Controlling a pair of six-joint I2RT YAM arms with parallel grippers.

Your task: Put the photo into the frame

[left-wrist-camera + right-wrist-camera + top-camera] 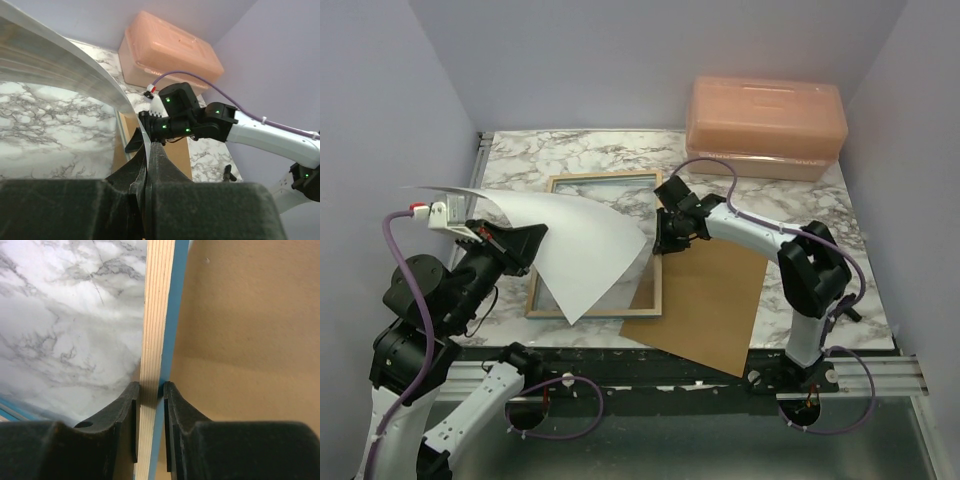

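The photo point(585, 245) is a large curved sheet with its white back showing, held up over the frame point(605, 178). The frame lies on the marble table with its pale wood back up. My left gripper point(510, 245) is shut on the photo's left edge. In the left wrist view the sheet point(60, 55) bends away from the closed jaws point(149, 150). My right gripper point(665, 240) is shut on the frame's right rail. In the right wrist view the wood-and-blue rail point(157, 315) sits between the two fingers point(149, 390). The photo's printed side is hidden.
A brown hardboard sheet point(705, 300) lies right of the frame and partly under it, reaching the table's near edge; it also shows in the right wrist view point(250, 315). A peach plastic box point(765, 120) stands at the back right. Walls close in on three sides.
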